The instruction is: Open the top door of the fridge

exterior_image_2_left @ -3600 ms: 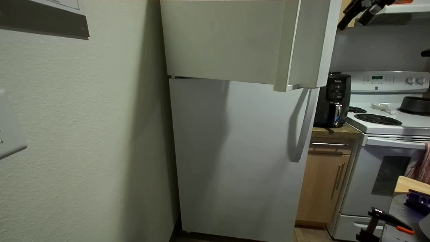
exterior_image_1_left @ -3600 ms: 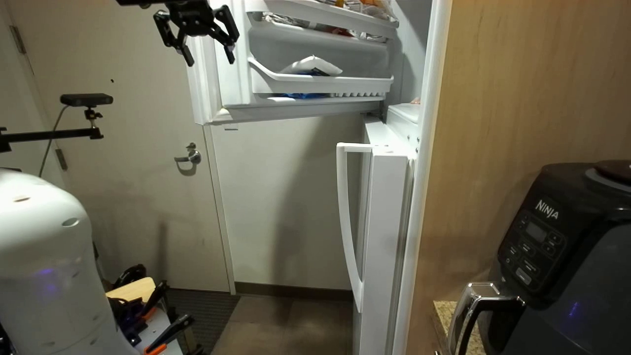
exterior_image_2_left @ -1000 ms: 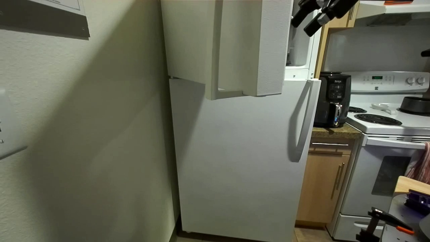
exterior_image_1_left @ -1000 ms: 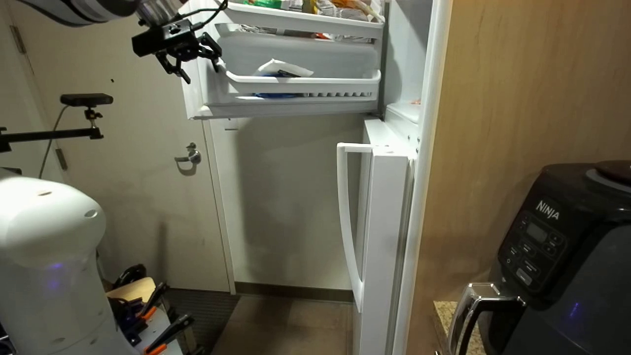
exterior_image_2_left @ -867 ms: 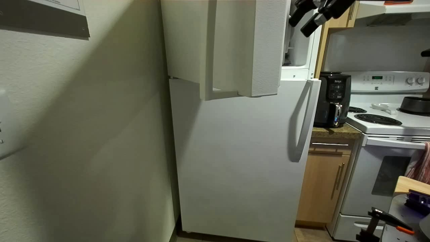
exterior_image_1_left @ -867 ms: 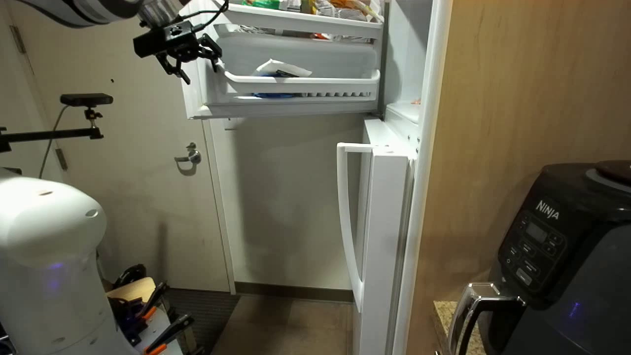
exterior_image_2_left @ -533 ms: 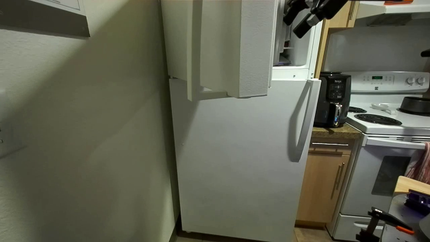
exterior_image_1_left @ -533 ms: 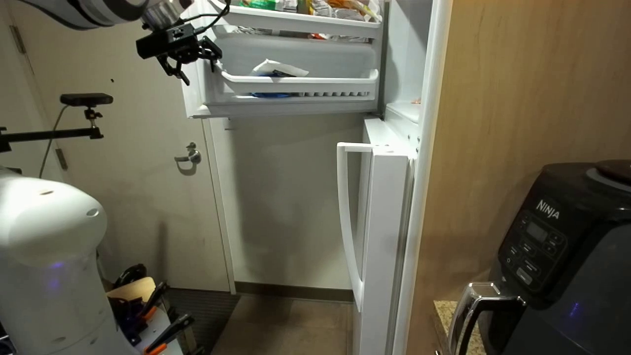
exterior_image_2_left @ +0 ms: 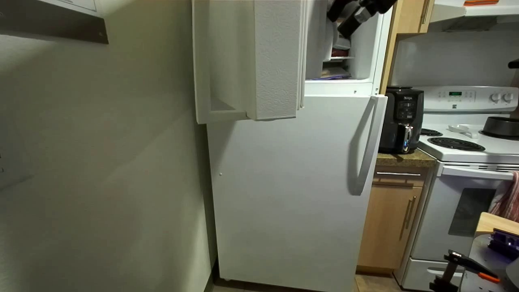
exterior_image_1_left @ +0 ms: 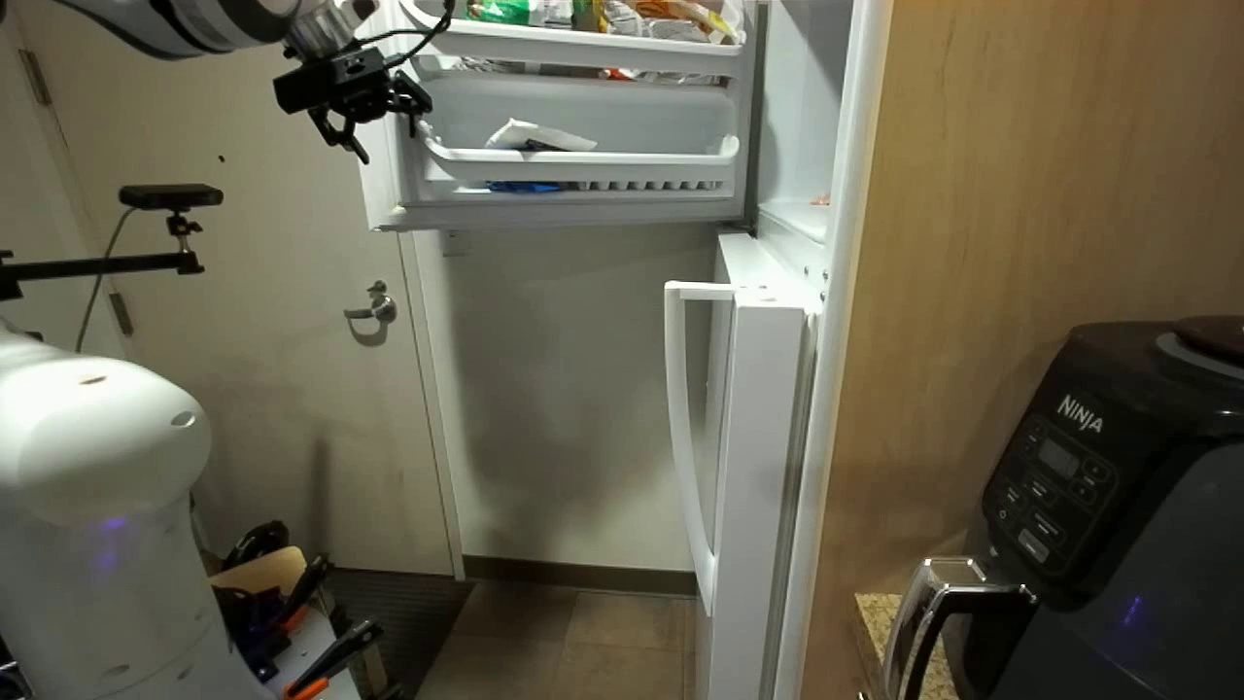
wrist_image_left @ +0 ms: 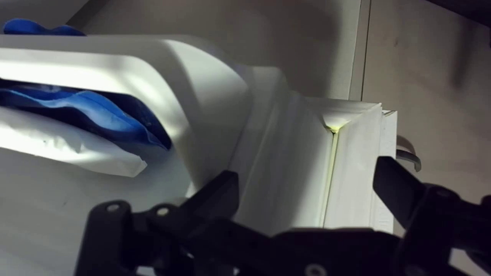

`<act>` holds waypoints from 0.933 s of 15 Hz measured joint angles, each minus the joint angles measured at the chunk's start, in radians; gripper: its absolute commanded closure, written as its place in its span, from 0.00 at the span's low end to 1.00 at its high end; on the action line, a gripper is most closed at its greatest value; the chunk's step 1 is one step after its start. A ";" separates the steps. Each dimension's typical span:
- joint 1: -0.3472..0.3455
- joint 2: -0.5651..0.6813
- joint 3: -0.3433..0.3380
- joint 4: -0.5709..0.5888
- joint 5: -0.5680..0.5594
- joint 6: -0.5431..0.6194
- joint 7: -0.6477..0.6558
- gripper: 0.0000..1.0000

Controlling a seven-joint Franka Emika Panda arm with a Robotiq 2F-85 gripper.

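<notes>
The top door (exterior_image_1_left: 622, 105) of the fridge (exterior_image_2_left: 284, 178) is wide open, sticking out to the left in both exterior views, and the lower door (exterior_image_1_left: 768, 467) is closed. What you get depends a lot on the view. In an exterior view it's the inner side: an upper bin (exterior_image_1_left: 583, 41) stuffed with colorful bags (exterior_image_1_left: 637, 21), and a lower bin (exterior_image_1_left: 641, 167) with a white packet (exterior_image_1_left: 539, 136) in it. In an exterior view you also get a stove (exterior_image_2_left: 466, 182) with a black pan (exterior_image_2_left: 502, 127) over on the right, plus a peek into the upper compartment (exterior_image_2_left: 342, 88). Wrist view is the close-up: a blue package (wrist_image_left: 103, 111) tucked beside that packet on the left, and the lever handle (wrist_image_left: 408, 158) of the room door (exterior_image_1_left: 262, 437) poking out farther off on the right.

As for writing, the black appliance (exterior_image_1_left: 1147, 544) says NINJA, readable in one exterior view. Its button labels (exterior_image_1_left: 1045, 525) are too tiny for me, and so is the print on the sheet (exterior_image_2_left: 77, 4) up on the left wall (exterior_image_2_left: 101, 162).

Gripper (wrist_image_left: 305, 170) is spread wide, near the door's free edge. In the wrist view one finger (wrist_image_left: 220, 193) overlaps the end of the lower bin, the other overlaps the outer edge of the door, and part of the door shows between them. Can't tell if either one is touching.
</notes>
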 measured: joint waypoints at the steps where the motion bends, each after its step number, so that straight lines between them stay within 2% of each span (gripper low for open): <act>1: 0.000 0.013 0.006 0.015 0.000 0.004 0.000 0.00; 9: -0.002 0.121 0.030 0.149 -0.001 0.059 0.000 0.00; 14: -0.002 0.160 0.045 0.190 -0.001 0.061 0.000 0.00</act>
